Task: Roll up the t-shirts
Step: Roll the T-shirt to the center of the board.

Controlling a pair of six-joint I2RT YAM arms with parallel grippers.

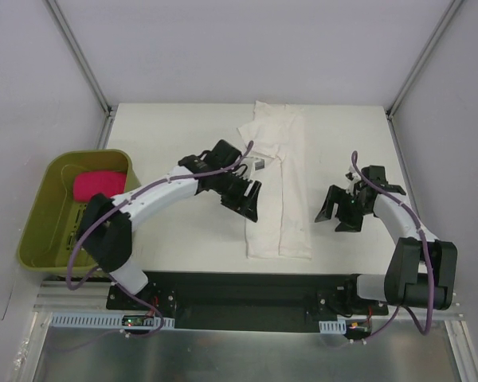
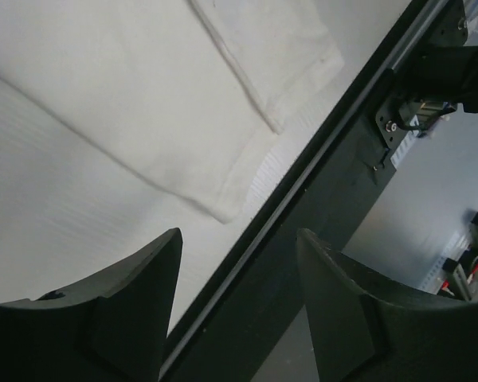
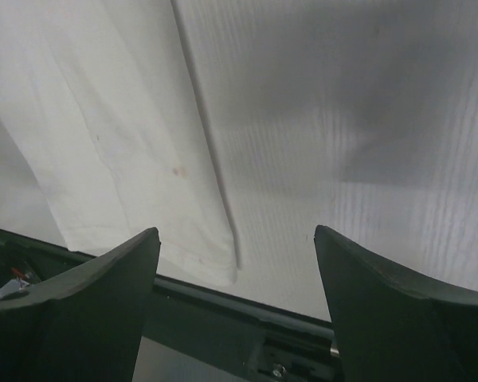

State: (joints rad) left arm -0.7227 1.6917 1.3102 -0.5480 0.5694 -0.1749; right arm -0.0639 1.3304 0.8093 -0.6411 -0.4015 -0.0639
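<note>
A white t-shirt (image 1: 277, 183) lies folded into a long narrow strip down the middle of the table, from the back edge to near the front edge. No red print shows. My left gripper (image 1: 248, 200) is open and empty, hovering at the strip's left edge. My right gripper (image 1: 339, 213) is open and empty, above bare table to the right of the strip. The left wrist view shows the strip's near corner (image 2: 223, 159). The right wrist view shows the strip's right edge and near corner (image 3: 143, 159).
An olive-green bin (image 1: 44, 231) stands at the left of the table with a pink cloth (image 1: 95, 185) in it. The black front rail (image 1: 247, 290) runs along the table's near edge. Grey walls enclose the table on the back and sides.
</note>
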